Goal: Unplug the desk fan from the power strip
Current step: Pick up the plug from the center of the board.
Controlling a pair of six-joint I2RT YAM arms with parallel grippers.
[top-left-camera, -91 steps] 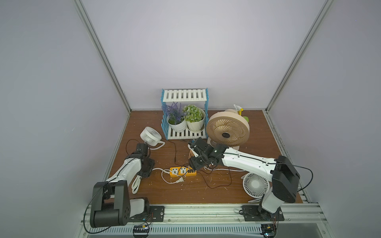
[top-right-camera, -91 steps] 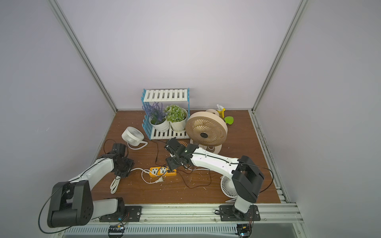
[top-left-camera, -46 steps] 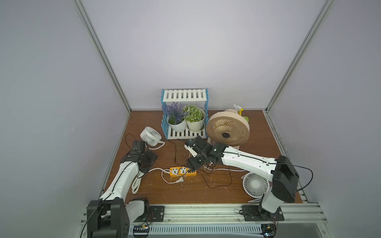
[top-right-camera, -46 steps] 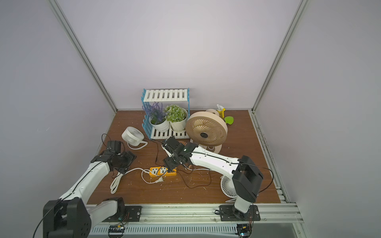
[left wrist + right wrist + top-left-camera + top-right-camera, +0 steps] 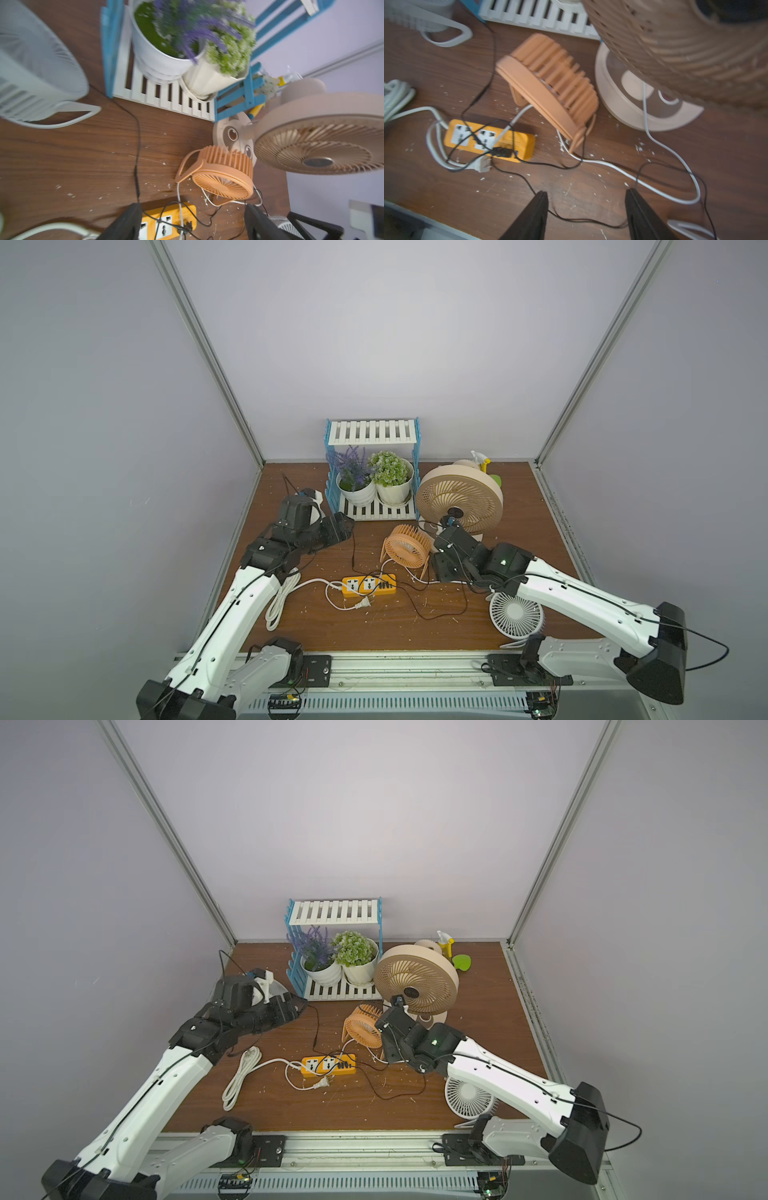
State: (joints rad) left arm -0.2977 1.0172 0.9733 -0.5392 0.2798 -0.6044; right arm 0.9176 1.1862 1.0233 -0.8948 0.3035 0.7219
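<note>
The orange-yellow power strip (image 5: 368, 585) (image 5: 328, 1065) lies mid-table with thin cables crossing it. A black plug (image 5: 501, 152) sits at its port row. A small orange desk fan (image 5: 406, 549) (image 5: 362, 1028) stands just behind it, and its white cord runs over the strip (image 5: 521, 143). My left gripper (image 5: 340, 526) (image 5: 192, 206) hangs open and empty, back left of the strip (image 5: 168, 222). My right gripper (image 5: 437, 558) (image 5: 586, 192) is open and empty too, right of the orange fan (image 5: 550, 91), above a loose black cable.
A big beige fan (image 5: 459, 499) stands behind my right gripper. A white fan (image 5: 515, 614) sits under the right arm, and another white fan (image 5: 35, 68) is by the left arm. A blue-white shelf with two plant pots (image 5: 374, 485) is at the back. A coiled white cord (image 5: 282, 597) lies front left.
My left gripper has opened and swung back and to the right, away from the white cord. My right gripper has drawn back to the right, uncovering the orange fan.
</note>
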